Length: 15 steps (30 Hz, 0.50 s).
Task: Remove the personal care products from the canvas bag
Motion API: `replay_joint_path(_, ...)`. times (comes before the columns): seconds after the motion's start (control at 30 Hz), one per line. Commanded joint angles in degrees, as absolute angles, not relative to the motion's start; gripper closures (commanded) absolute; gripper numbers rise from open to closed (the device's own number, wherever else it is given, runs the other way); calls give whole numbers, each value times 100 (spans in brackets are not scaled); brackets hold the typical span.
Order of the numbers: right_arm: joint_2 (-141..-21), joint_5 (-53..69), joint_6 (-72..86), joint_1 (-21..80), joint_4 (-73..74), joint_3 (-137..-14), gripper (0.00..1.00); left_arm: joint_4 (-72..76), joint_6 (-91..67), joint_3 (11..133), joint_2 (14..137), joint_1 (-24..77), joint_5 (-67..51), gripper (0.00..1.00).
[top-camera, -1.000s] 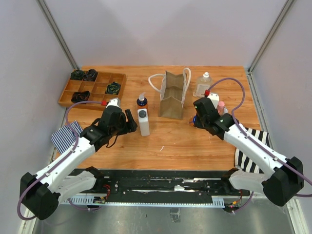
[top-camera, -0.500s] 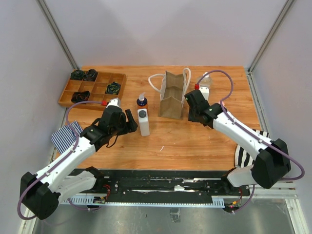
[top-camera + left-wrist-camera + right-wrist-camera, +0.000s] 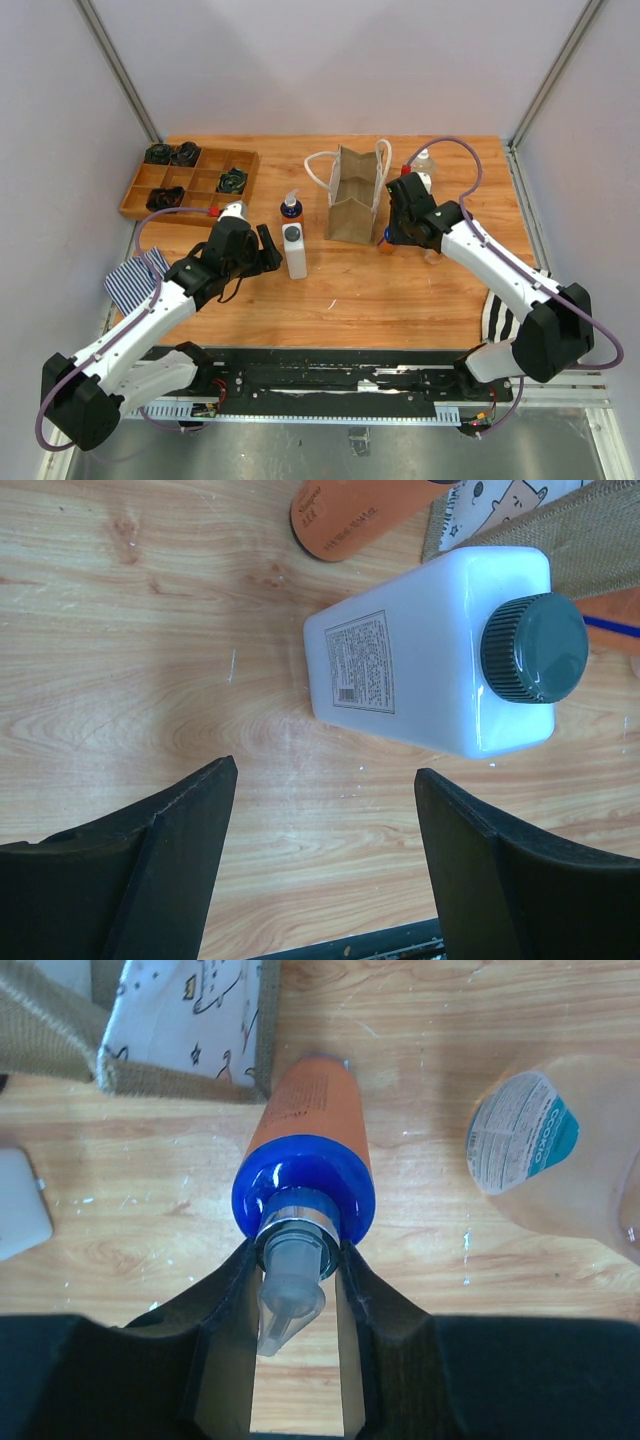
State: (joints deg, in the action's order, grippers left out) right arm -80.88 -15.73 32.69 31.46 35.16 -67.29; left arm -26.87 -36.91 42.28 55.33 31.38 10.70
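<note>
Canvas bag [image 3: 352, 196]: upright on the counter [image 3: 350, 292], middle towards 12 o'clock, white rope handles up.
Right gripper [image 3: 297, 1260]: closed on the neck of the gripped blue-and-orange bottle [image 3: 308, 1130], one finger on each side of the pump collar.
Gripped blue-and-orange bottle: outside the bag, just beside its base at the bag's 4 o'clock; whether it rests on the counter cannot be told.
Left gripper [image 3: 320, 865]: open, holding nothing, at the 9 o'clock side of the white rectangular bottle [image 3: 430, 650], apart from it.
White rectangular bottle: standing on the counter at the bag's 8 o'clock.
Second blue-and-orange bottle [image 3: 290, 208]: standing at the white bottle's 12 o'clock, close by.
Clear white-capped bottle [image 3: 421, 160]: at the bag's 2 o'clock, partly behind the right arm.
Clear labelled bottle [image 3: 545, 1155]: near the gripped bottle in the right wrist view; cap out of sight.
Wooden tray [image 3: 190, 182]: at the counter's 10 o'clock corner, black coils inside.
</note>
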Motion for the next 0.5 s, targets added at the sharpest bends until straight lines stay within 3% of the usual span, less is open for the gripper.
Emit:
replay_joint_path(0.0, -7780, -1006, 3103, 3066, 4115, -7237, 90, -2713, -3704, 4183, 5402, 3173, 1121, 23)
replay_joint_path(0.2, -8107, -318, 2761, 2717, 4914, -7917, 97, -2736, -3765, 4236, 5383, 3173, 1090, 23)
replay_joint_path(0.47, -8455, -54, 2595, 2475, 5142, -8127, 96, -2791, -3741, 4244, 5336, 3173, 1111, 23)
